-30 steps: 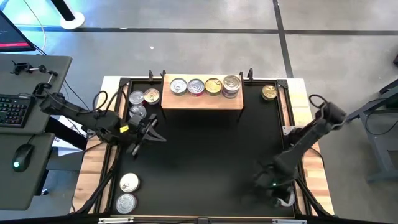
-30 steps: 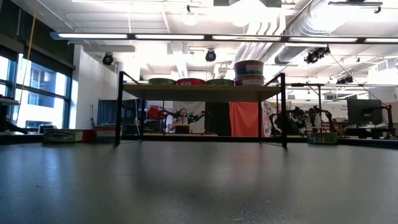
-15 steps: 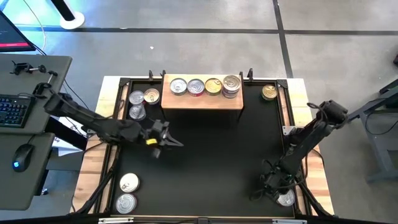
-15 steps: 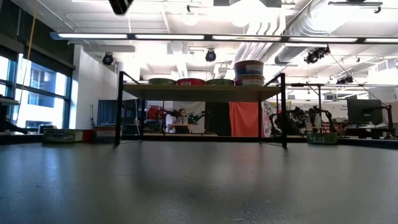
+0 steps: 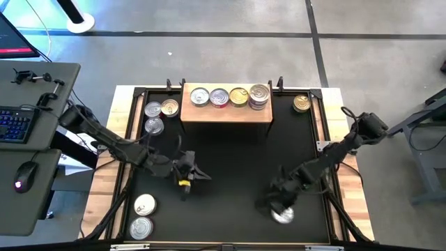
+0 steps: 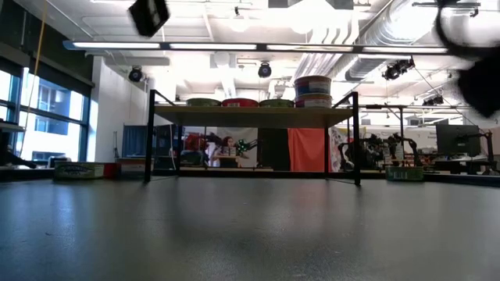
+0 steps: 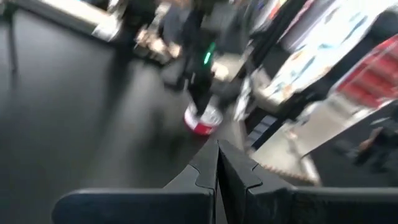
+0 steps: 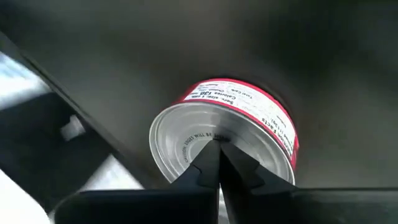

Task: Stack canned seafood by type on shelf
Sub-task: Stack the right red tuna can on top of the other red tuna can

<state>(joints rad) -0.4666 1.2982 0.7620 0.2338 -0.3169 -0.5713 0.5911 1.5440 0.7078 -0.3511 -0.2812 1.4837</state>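
A red-labelled can with a silver lid (image 5: 283, 215) lies on the black mat (image 5: 230, 160) near its near edge, right of the middle. My right gripper (image 5: 279, 203) is shut, its tips at this can (image 8: 224, 143). My left gripper (image 5: 194, 174) is shut and empty above the mat's left middle. The left wrist view shows the can far off (image 7: 202, 119). The wooden shelf (image 5: 226, 112) stands on thin black legs at the far edge. It carries three single cans (image 5: 219, 97) and a stack of cans (image 5: 259, 95). The low view also shows the shelf (image 6: 250, 115). My right gripper's shut fingertips (image 8: 214, 158) lie against the can's silver lid (image 8: 186, 146), near its middle. The fingers slant down at it from the table's right. The fingertips cover the exact spot. I cannot tell whether the can lies flat or is tipped.
Three cans (image 5: 154, 125) lie at the mat's far left beside the shelf. One gold can (image 5: 301, 103) lies at the far right. Two cans (image 5: 143, 205) lie at the near left corner. A desk with keyboard and mouse (image 5: 21, 125) stands left of the table.
My left gripper has gone toward the near edge and the right, from beside the far-left cans to the mat's left middle. My right gripper has gone toward the left edge, and the red-labelled can has moved with it out of the near right corner.
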